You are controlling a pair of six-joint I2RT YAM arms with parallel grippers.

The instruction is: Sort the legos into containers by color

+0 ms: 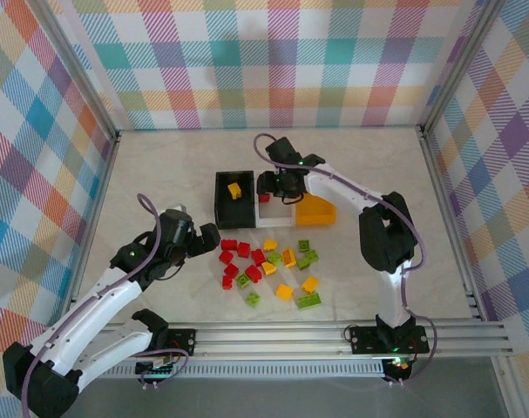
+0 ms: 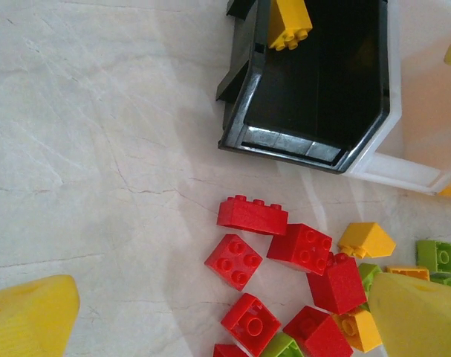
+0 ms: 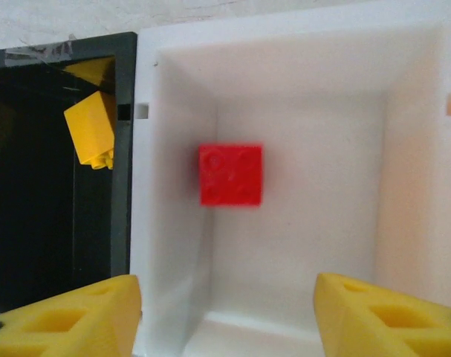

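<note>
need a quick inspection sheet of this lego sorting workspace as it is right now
surface: pale marbled table, no spills seen
job's things: black bin holds one yellow brick; white bin holds one red brick; orange bin, contents not clear; mixed pile of bricks unsorted in front of the bins
clutter: nothing seen
grippers: left gripper jaws open, empty, beside the pile; right gripper jaws apart above the white bin, nothing between them
cables: cable loops run along both arms, clear of the bricks
surroundings: plaid cloth walls; metal rail at the near edge
</note>
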